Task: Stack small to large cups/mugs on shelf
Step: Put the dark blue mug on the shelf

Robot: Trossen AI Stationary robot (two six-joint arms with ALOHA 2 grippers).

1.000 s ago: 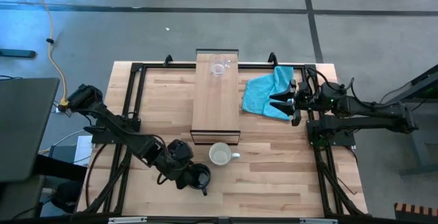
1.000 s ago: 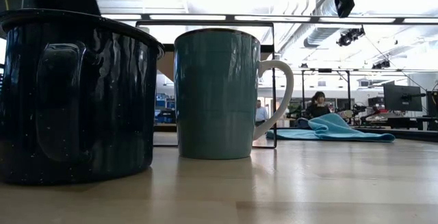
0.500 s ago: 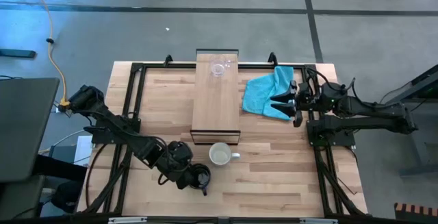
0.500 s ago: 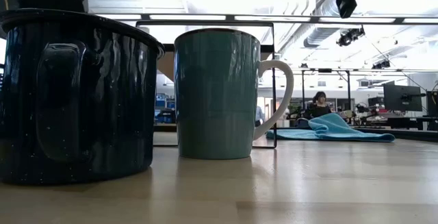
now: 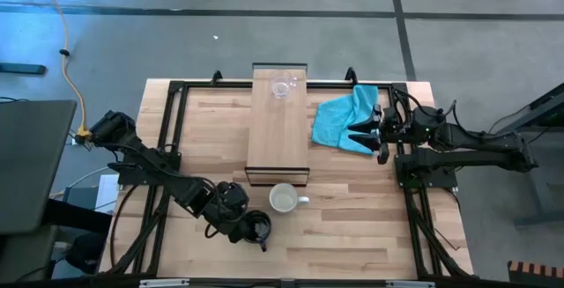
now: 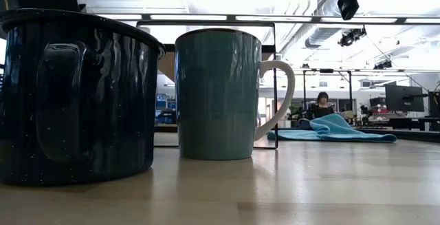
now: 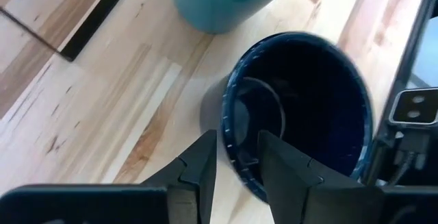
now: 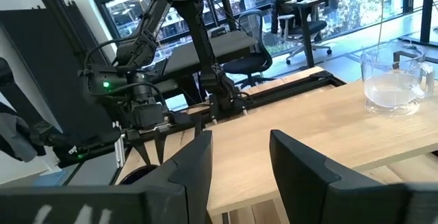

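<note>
A black handled mug [image 5: 258, 227] stands upright on the table near its front edge, large in the low view [image 6: 75, 94]. My left gripper [image 7: 236, 142] is at its rim, open. One finger is inside the mug and one outside its wall. A mug [image 5: 284, 200], teal outside with a white inside and handle, stands beside it on the table, in front of the shelf's near end. A small clear glass cup [image 5: 282, 88] stands at the far end of the light-wood shelf [image 5: 278, 138]. My right gripper [image 5: 355, 134] waits open at the table's right. My left gripper comes at the black mug from above. Its fingers [image 7: 205, 159] straddle the wall at the rim [image 7: 229, 152], one inside and one outside. I cannot tell whether they touch it. The mug stands with its base on the table.
A turquoise cloth [image 5: 344, 116] lies crumpled right of the shelf, just under my right gripper. A dark frame [image 5: 172, 121] runs along the table's edges. A person sits in the room far behind the table [image 6: 320, 104].
My left gripper has shifted a little over the black mug's rim. Both mugs have stayed where they stood on the table.
</note>
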